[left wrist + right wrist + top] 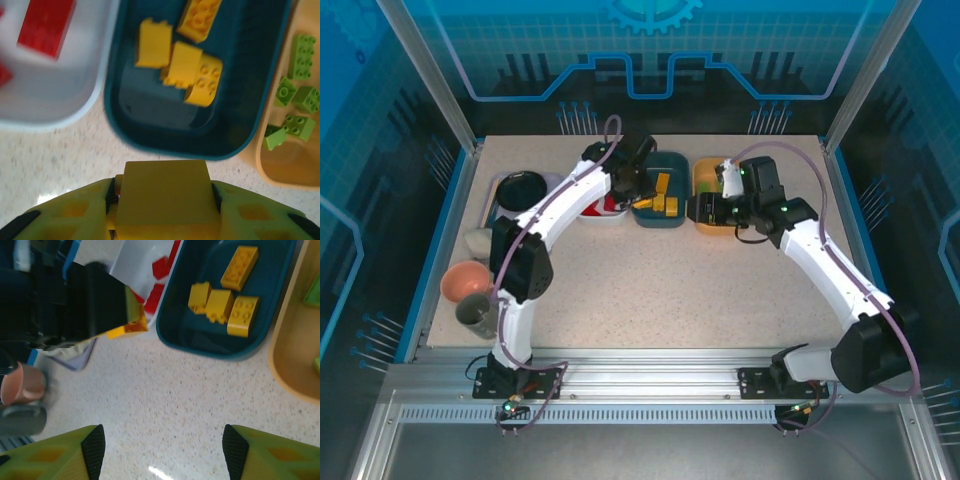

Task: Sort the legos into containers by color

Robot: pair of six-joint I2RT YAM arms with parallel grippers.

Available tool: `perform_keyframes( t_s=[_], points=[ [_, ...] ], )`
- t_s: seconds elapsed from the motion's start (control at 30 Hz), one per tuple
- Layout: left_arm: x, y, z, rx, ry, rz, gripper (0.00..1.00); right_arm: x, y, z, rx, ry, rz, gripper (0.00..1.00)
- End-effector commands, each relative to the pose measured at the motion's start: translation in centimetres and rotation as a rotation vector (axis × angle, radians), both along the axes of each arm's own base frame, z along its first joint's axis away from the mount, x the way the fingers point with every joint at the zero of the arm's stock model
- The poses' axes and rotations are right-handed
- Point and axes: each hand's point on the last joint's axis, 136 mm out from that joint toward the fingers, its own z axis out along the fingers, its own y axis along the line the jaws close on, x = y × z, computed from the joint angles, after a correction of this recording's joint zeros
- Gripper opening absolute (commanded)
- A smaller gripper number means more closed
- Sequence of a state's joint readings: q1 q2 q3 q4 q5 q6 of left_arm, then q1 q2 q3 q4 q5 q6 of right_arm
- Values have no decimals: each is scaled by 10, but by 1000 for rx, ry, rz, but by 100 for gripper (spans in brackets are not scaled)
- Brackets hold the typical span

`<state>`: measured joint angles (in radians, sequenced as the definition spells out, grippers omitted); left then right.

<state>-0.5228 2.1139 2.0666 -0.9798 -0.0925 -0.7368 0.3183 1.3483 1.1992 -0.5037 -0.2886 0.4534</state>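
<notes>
Far left, pink cup [465, 282] and grey mug [475, 313] crowd the table [670, 290] edge, black dish [520, 187] behind them; wide bare tabletop lies in front of the tubs; white container [55, 100] holds red legos [45, 25], blurred and cut off at the frame; left gripper [165, 200] clamps a yellow brick [165, 185] at the near rim of the teal container [150, 140], more yellow legos [185, 65] inside; orange-yellow container [280, 172], cropped on the right, holds green legos [300, 100]; right gripper [163, 447] gapes wide, empty, over bare table.
</notes>
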Motion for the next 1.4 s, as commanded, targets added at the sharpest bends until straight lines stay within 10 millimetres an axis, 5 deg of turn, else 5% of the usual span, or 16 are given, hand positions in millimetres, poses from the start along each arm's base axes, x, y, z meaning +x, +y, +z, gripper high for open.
perform_keyframes(
  t_s=[0.0, 0.27, 0.67, 1.37],
  points=[
    [13, 2, -22, 137, 14, -98, 35, 17, -10, 2, 8, 37, -75, 66],
    [52, -19, -46, 167, -62, -167, 36, 17, -14, -1, 6, 63, -88, 66],
    [43, -21, -92, 227, 28, -207, 36, 12, -15, -12, 3, 96, -86, 67],
    [58, -11, -113, 238, 49, -184, 43, 4, -19, -22, -16, 135, -84, 67]
  ],
)
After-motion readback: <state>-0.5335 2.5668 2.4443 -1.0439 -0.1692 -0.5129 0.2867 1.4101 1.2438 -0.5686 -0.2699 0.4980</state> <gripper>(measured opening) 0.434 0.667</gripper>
